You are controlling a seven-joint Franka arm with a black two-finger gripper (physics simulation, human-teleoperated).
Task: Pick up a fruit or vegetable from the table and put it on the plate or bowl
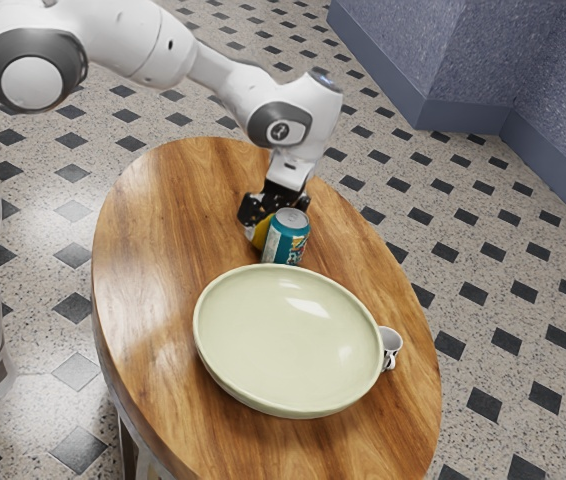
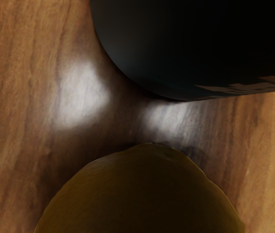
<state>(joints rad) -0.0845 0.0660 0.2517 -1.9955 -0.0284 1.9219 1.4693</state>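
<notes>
The oval wooden table (image 1: pixel 153 260) stands on a checkered tile floor (image 1: pixel 483 250). A wide pale-green plate (image 1: pixel 283 335) lies on its near half, with a small white cup (image 1: pixel 391 347) just beside the rim on the exterior view's right. Behind the plate stands a teal can (image 1: pixel 286 237). A yellow fruit (image 1: pixel 260 236), perhaps a lemon, sits just beside the can, mostly hidden.

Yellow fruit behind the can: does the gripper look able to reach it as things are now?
Probably yes. The gripper hangs right above the yellow fruit, with nothing between them. The can stands close beside the fruit but apart from it, so it might get bumped.
</notes>
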